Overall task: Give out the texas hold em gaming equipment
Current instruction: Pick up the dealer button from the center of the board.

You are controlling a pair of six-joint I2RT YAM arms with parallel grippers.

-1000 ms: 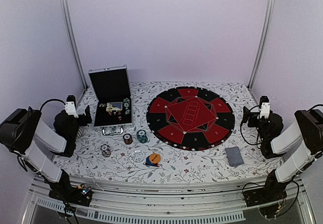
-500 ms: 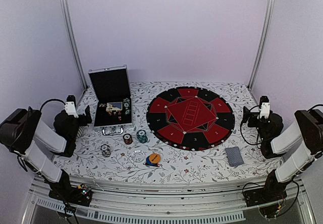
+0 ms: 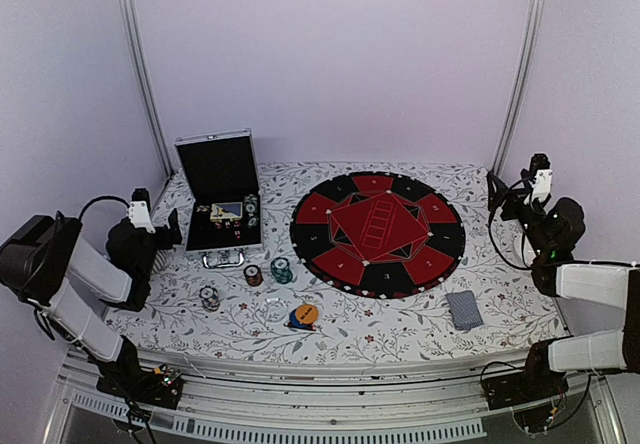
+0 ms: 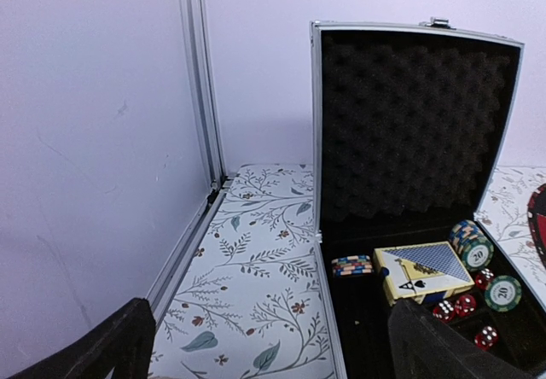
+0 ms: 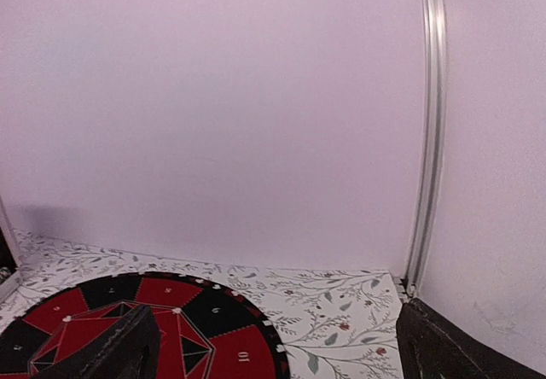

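Left of the mat stands the case — chips before it.

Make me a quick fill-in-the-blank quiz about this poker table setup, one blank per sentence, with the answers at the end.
1. The silver-edged case has its lid ___.
2. The round mat is red and ___.
3. The loose deck of playing cards lies nearer the ___ arm.
4. Inside the case, beside the boxed deck, lie small red ___.
Answers: open; black; right; dice.
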